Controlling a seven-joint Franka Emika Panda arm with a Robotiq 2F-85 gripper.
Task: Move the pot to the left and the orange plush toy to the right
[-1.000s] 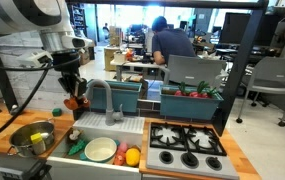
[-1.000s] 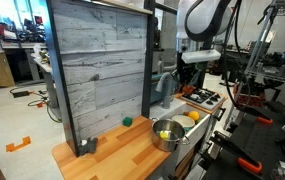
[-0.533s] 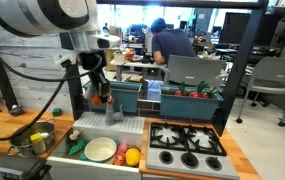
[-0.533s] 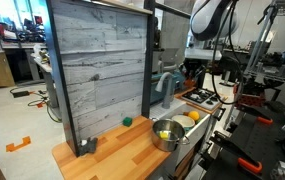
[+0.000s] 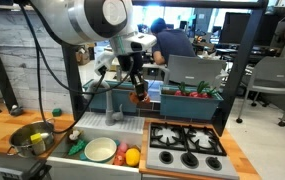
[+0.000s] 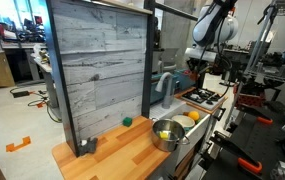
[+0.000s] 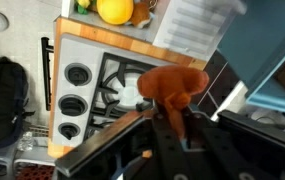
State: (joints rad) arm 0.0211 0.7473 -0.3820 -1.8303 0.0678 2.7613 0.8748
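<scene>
The shiny silver pot [image 5: 32,138] sits on the wooden counter at the left of the sink; it also shows in an exterior view [image 6: 167,132] on the wood board. My gripper [image 5: 137,95] is in the air above the drying rack and stove, shut on the orange plush toy [image 5: 139,97]. In the wrist view the orange plush toy [image 7: 172,85] hangs between the black jaws [image 7: 169,125] over the stove burners [image 7: 77,90]. In the exterior view from the side the gripper [image 6: 196,66] is small and the toy is hard to make out.
A white-and-green plate [image 5: 100,149] with red and yellow toy fruit [image 5: 128,156] lies in the sink. A faucet [image 5: 110,100], teal bins [image 5: 187,103] and the two-burner stove [image 5: 186,147] stand nearby. A grey wood panel [image 6: 97,70] rises behind the counter.
My gripper has carried the orange plush toy from above the sink's left side rightward, now near the stove. The pot has not moved.
</scene>
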